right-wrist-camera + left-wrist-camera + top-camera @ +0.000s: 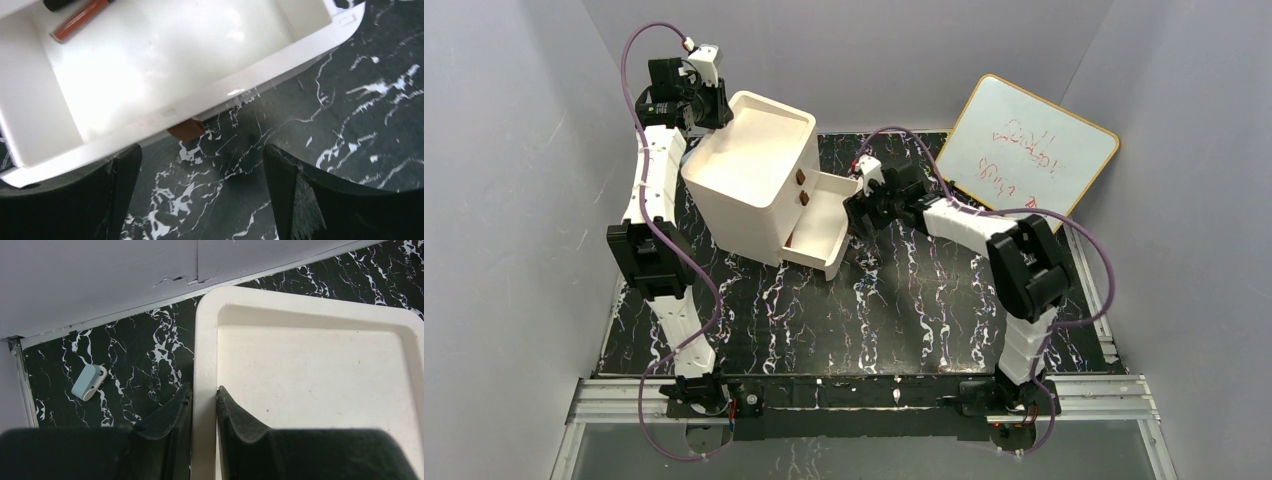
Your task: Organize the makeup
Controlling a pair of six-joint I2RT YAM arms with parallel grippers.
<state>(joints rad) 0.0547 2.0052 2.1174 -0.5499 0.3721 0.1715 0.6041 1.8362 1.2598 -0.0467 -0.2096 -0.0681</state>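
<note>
The cream drawer box (749, 175) stands at the back left, tilted a little, with its bottom drawer (819, 235) pulled out. My left gripper (205, 390) is shut on the left rim (205, 340) of the box's top tray, one finger on each side. My right gripper (200, 155) is open just in front of the drawer's brown knob (186, 130), with nothing between its fingers. In the right wrist view an orange-brown makeup stick (80, 20) lies in the drawer's far corner, beside a dark item (60, 4) cut off by the frame. No other makeup shows.
A yellow-framed whiteboard (1027, 150) leans at the back right. A small pale blue-and-white object (89, 382) lies on the black marble mat (874, 320) left of the box, near the back wall. Grey walls close in on three sides.
</note>
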